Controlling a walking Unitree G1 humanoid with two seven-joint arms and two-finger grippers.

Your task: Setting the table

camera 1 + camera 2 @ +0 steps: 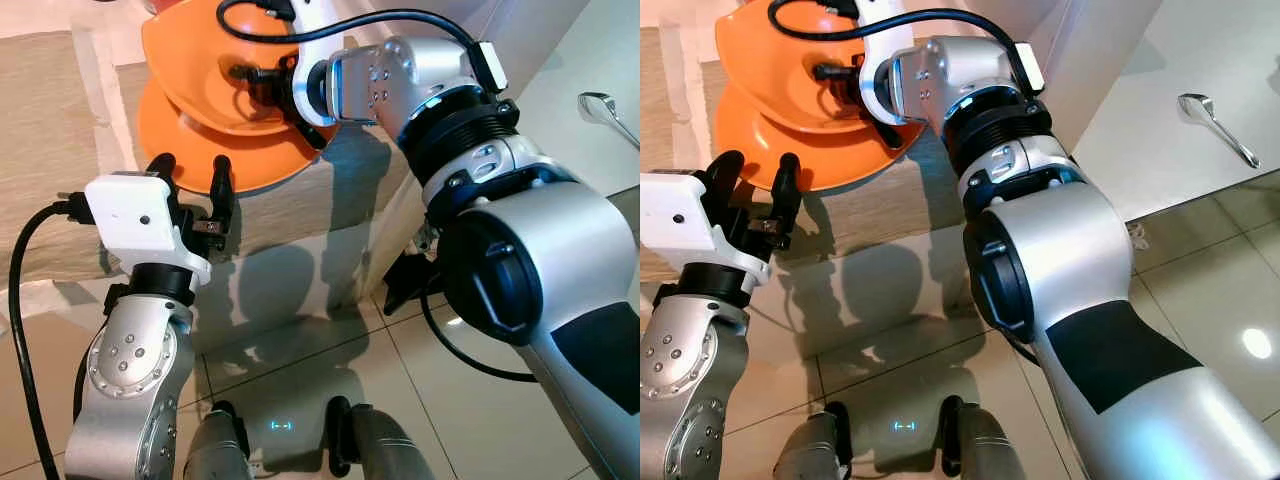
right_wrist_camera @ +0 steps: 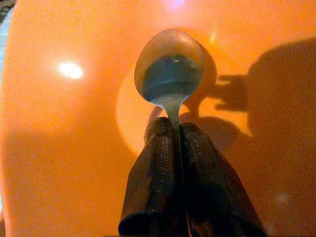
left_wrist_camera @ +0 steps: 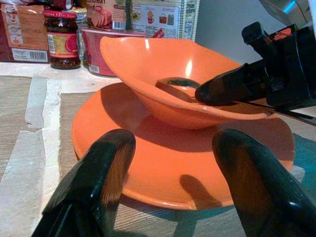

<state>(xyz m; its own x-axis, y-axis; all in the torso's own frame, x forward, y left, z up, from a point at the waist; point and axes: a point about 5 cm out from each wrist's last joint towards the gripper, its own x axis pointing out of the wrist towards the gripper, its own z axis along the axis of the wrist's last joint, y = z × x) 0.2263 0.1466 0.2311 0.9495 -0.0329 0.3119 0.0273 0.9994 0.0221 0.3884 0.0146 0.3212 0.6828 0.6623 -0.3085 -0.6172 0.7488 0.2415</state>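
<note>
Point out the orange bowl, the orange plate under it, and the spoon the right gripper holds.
orange bowl (image 3: 148,59), left wrist view, inner wall.
orange plate (image 3: 168,163), left wrist view, bare front surface.
spoon (image 2: 170,69), right wrist view, its bowl.

Orange bowl on orange plate, metal spoon inside, apparently touching its bottom.

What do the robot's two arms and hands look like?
Both arms are rounded silver metal with black joints and black patches. Each wrist carries a white camera box fed by a black cable. The left hand and the right hand each have two long black fingers.
</note>
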